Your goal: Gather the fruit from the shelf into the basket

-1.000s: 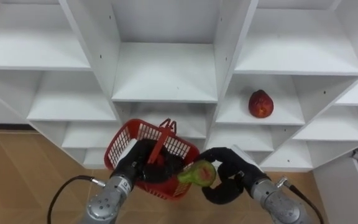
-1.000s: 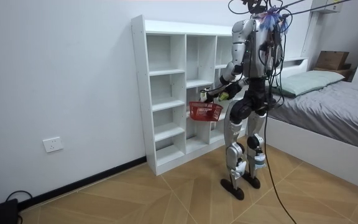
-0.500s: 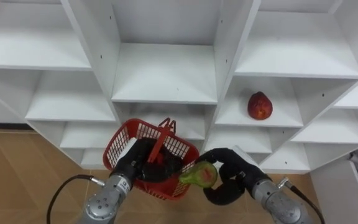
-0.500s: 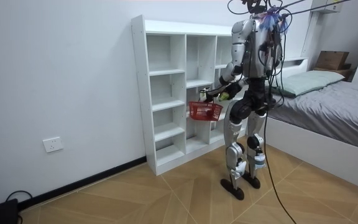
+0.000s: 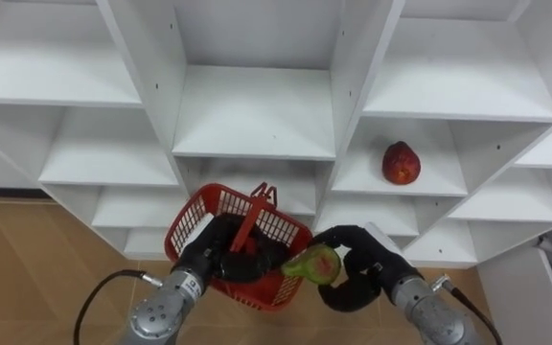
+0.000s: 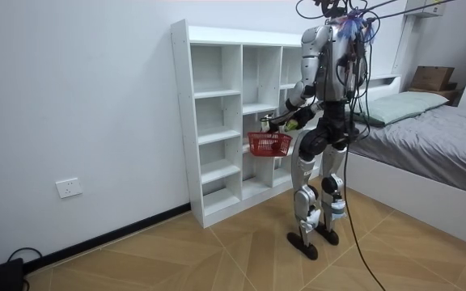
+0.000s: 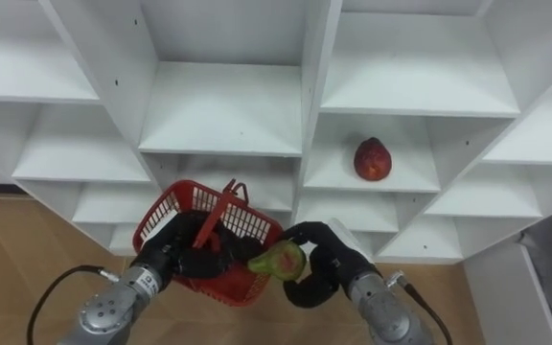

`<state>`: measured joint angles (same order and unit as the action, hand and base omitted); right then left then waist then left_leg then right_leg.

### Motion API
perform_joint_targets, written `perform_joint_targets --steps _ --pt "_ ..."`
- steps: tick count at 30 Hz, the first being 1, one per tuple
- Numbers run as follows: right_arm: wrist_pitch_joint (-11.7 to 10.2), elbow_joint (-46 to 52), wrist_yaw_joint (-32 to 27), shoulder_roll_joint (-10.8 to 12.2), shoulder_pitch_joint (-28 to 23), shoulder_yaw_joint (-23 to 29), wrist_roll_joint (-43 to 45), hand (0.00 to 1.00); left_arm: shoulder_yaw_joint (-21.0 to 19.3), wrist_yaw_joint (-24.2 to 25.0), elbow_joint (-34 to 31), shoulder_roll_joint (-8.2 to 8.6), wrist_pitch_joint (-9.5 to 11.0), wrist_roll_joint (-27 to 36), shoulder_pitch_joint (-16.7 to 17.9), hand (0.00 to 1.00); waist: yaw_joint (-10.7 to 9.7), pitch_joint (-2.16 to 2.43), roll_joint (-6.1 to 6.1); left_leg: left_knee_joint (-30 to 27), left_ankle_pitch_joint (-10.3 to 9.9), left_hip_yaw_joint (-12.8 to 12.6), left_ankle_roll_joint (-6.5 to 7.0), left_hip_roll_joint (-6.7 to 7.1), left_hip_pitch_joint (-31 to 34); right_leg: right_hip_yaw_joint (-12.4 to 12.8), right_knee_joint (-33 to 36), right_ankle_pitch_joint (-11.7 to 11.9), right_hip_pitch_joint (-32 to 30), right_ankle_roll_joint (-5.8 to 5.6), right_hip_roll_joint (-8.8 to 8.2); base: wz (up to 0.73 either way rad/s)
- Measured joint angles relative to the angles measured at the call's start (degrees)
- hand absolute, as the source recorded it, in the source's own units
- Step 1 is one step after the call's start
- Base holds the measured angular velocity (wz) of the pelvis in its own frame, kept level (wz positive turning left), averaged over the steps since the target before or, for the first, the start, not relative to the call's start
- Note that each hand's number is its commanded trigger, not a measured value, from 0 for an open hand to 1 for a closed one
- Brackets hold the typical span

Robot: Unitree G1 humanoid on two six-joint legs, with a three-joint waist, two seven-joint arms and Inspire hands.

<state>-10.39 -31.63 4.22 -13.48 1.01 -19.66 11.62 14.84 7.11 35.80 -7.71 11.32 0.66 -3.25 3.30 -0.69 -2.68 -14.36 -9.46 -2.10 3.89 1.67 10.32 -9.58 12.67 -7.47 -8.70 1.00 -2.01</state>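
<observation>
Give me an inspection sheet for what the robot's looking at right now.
Surface: white shelf unit, one red fruit in a right-side compartment.
Job's things: red basket held before the shelves; green fruit at its rim.
Clutter: nothing seen.
Hands: left hand curled on the basket's handle; right hand curled round the green fruit.
Cables: dark lead by the wall.
Surroundings: wooden floor, bed.
</observation>
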Motion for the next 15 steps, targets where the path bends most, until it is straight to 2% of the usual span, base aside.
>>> perform_joint_targets --steps 5,15 --pt "0.0 -0.02 -1.35 0.01 0.02 0.06 0.01 1.0 0.03 0.43 0.0 0.01 0.0 0.03 0.0 1.0 0.03 -0.24 -0.25 -0.03 -0.04 0.04 0.03 0.01 0.08 -0.01 -0.02 0.0 -0.02 0.0 0.0 0.0" --pt "0.01 -1.87 -2.24 0.32 1.11 0.08 0.02 1.0 0.74 1.45 -0.27 -0.18 0.0 0.01 0.01 1.0 0.08 -0.32 -0.23 0.01 -0.05 -0.09 0.04 0.04 0.24 0.1 -0.26 -0.03 -0.03 -0.02 0.01 0.0"
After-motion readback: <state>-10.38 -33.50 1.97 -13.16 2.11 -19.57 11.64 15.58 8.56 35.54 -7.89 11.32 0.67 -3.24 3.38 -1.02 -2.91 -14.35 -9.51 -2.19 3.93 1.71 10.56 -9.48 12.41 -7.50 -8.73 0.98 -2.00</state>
